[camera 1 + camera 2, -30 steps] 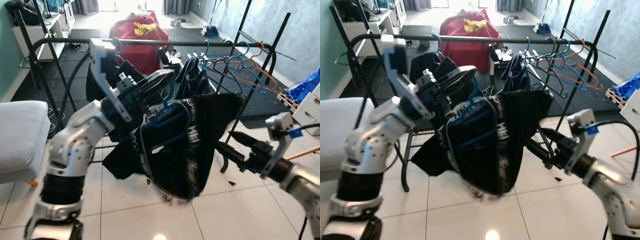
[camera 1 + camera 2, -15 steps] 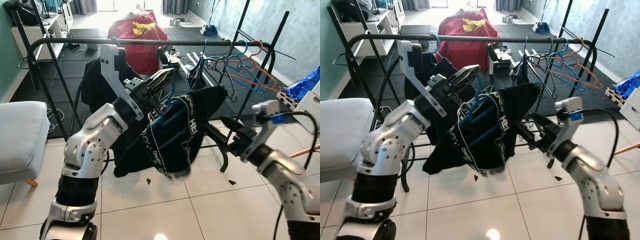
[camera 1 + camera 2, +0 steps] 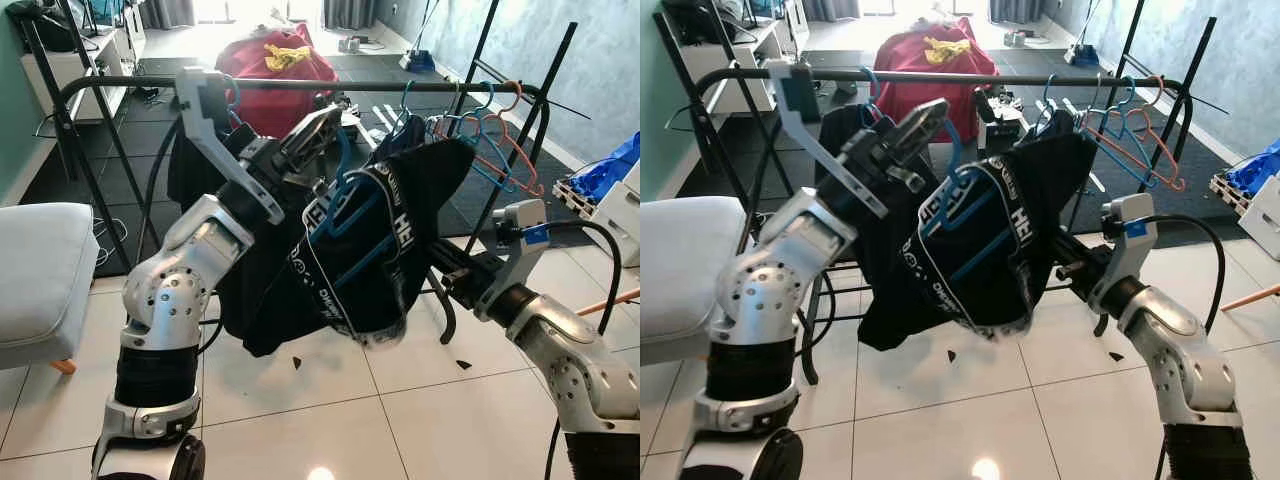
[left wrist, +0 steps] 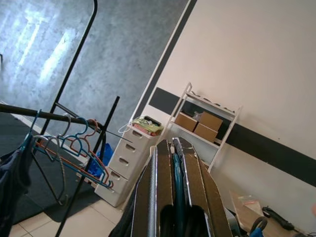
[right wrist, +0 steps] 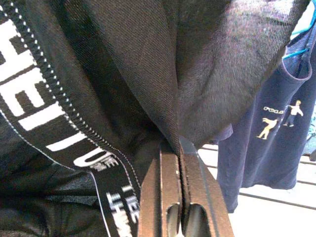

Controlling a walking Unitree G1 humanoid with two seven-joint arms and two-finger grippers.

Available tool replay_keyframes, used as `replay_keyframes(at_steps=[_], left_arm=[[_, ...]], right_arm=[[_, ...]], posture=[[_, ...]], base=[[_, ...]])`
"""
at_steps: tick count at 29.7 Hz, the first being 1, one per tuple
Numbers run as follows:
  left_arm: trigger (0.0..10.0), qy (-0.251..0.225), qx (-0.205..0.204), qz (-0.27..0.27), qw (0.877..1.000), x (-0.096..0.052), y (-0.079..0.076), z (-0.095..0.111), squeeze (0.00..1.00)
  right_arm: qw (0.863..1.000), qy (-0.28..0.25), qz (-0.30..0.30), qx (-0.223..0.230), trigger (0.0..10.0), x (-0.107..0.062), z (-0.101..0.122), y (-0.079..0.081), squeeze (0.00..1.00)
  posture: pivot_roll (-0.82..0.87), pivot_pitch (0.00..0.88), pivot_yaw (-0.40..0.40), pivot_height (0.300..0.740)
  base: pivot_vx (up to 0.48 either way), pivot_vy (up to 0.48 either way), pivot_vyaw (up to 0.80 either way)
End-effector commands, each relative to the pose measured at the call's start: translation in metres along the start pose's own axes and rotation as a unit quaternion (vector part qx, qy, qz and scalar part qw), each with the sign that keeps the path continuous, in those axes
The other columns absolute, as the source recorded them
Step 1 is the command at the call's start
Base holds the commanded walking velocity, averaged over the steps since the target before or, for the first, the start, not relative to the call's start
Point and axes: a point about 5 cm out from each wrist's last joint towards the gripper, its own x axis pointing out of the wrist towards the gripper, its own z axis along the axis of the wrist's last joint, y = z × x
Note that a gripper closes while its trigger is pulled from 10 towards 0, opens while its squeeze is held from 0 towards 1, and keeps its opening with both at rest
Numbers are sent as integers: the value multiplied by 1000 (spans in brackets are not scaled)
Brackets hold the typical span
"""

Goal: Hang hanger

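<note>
Almost at the rail with this one

I had the left gripper (image 3: 318,128) clamped tight on the blue hanger (image 3: 345,200) just under the rail (image 3: 330,86), while the right gripper (image 5: 178,148) pinched the black garment (image 3: 400,230) closed-fingered, so it wouldn't slide off, I think.

Head stereo pair down on the clothes rack (image 3: 300,86); wrist cameras close along their fingers.

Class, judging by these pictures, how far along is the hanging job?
Done: the black garment sits partly on the blue hanger. In hand: the left pincer grips the hanger's neck below the rail; the right pincer pinches the garment. Left: getting it fully on, and hooking the hanger over the rail.
</note>
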Motion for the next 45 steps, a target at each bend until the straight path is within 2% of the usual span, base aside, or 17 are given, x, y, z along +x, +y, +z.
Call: replay_keyframes(at_steps=[1, 10, 13, 17, 18, 19, 21, 22, 25, 28, 32, 33, 35, 37, 38, 40, 45], left_arm=[[10000, -11, -10, -17, 1000, 3, -8, 3, 0], [10000, -8, -10, -11, 1000, 5, -7, 2, 0], [10000, -7, -3, -4, 1000, 4, -4, 3, 0], [10000, 34, 85, 1, 996, -5, 8, 3, 0], [10000, 34, 85, 1, 996, -5, 8, 3, 0], [10000, 57, 124, 2, 991, -10, 16, 3, 0], [10000, 86, 166, 0, 982, -19, 25, 4, 0], [10000, 86, 166, 0, 982, -19, 25, 4, 0], [10000, 97, 181, -16, 979, -22, 25, 7, 0], [10000, 110, 193, -55, 973, -26, 20, 9, 0], [10000, 113, 195, -92, 970, -30, 14, 10, 0], [10000, 113, 191, -124, 967, -33, 8, 12, 0], [10000, 113, 191, -124, 967, -33, 8, 12, 0], [10000, 123, 184, -197, 955, -44, -4, 17, 0], [10000, 123, 184, -197, 955, -44, -4, 17, 0], [10000, 137, 173, -246, 944, -53, -12, 20, 0], [10000, 150, 164, -286, 932, -59, -17, 23, 0]], right_arm=[[1000, -7, -6, -4, 0, 0, 3, -2, 0], [1000, -14, -7, -4, 0, 0, 4, -3, 0], [999, -39, 2, 18, 0, -3, 11, -2, 0], [993, -104, 10, 57, 0, -12, 32, -4, 0], [993, -104, 10, 57, 0, -12, 32, -4, 0], [990, -125, 6, 61, 0, -16, 42, -9, 0], [985, -157, -3, 64, 0, -25, 58, -19, 0], [985, -157, -3, 64, 0, -25, 58, -19, 0], [981, -181, -21, 60, 0, -35, 72, -32, 0], [978, -198, -35, 49, 0, -42, 85, -40, 0], [978, -196, -44, 48, 0, -43, 86, -42, 0], [980, -186, -58, 46, 0, -43, 83, -45, 0], [980, -186, -58, 46, 0, -43, 83, -45, 0], [980, -172, -90, 46, 0, -44, 78, -52, 0], [980, -172, -90, 46, 0, -44, 78, -52, 0], [979, -168, -106, 49, 0, -44, 76, -57, 0], [978, -164, -118, 51, 0, -44, 76, -62, 0]], posture=[[-52, 82, -39, 740], [-56, 83, -37, 740], [-57, 84, -36, 740], [-60, 87, -37, 740], [-60, 87, -37, 740], [-62, 88, -35, 740], [-67, 92, -30, 740], [-67, 92, -30, 740], [-67, 91, -32, 740], [-71, 88, -35, 740], [-72, 87, -36, 740], [-71, 87, -37, 740], [-71, 87, -37, 740], [-69, 85, -39, 740], [-69, 85, -39, 740], [-69, 85, -39, 740], [-69, 85, -39, 740]], base=[[0, 0, 0], [0, 0, 0], [0, 0, 0], [0, 0, 0], [0, 0, 0], [0, 0, 0], [0, 0, 0], [0, 0, 0], [0, 0, 0], [0, 0, 0], [0, 0, 0], [0, 0, 0], [0, 0, 0], [0, 0, 0], [0, 0, 0], [0, 0, 0], [0, 0, 0]])
